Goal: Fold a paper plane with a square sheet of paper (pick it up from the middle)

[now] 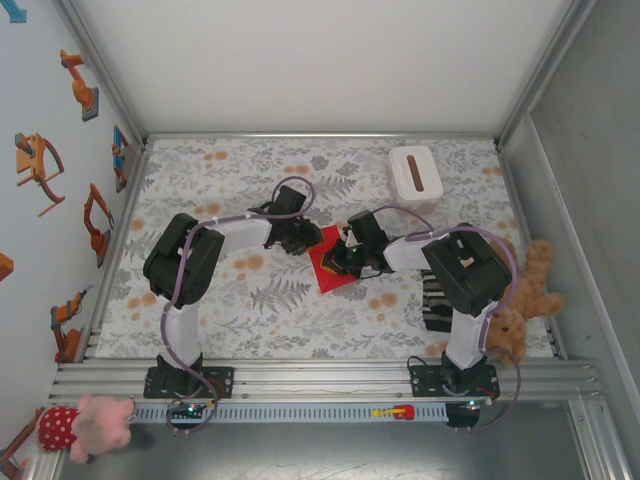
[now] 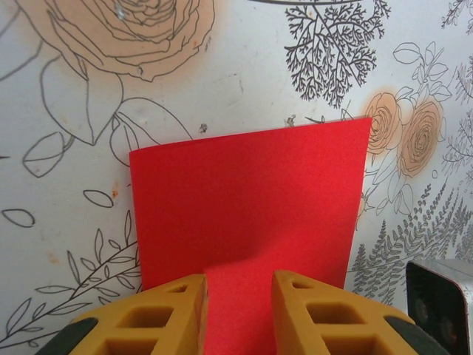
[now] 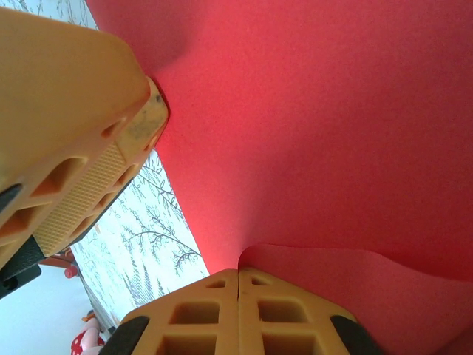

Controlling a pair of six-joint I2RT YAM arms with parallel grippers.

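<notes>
- Fingers (image 2: 166,314) of my left gripper (image 2: 238,288), blocky yellow plastic, stand a narrow gap apart with nothing clamped between them. Red paper shows through the gap.
- From above, that left gripper (image 1: 295,238) sits at the left edge of the thin bright red square sheet of paper (image 1: 326,268), near the middle of the grey-and-orange floral tablecloth (image 1: 240,180).
- Through my left wrist camera the square sheet of paper (image 2: 251,192) lies flat on the cloth, its far edge straight and its near edge running under my fingers.
- One ribbed left finger pad (image 3: 89,185) also shows in my right wrist camera, its tip touching the sheet's edge.
- At my right gripper (image 3: 238,277) the two yellow fingers (image 3: 288,314) meet tip to tip, pinching the sheet (image 3: 318,133) where its edge runs into their seam (a second layer of paper curls up in a wavy line just above them).
- Seen from above, my right gripper (image 1: 348,258) rests over the sheet's right side, close to the left one.
- Farther right and towards the back, well apart from the paper, stands a white rectangular box with a dark slot (image 1: 415,172).
- Near the cloth's right edge lies a dark striped object (image 1: 436,302) (I cannot tell what), with a brown teddy bear (image 1: 522,300) beside it.
</notes>
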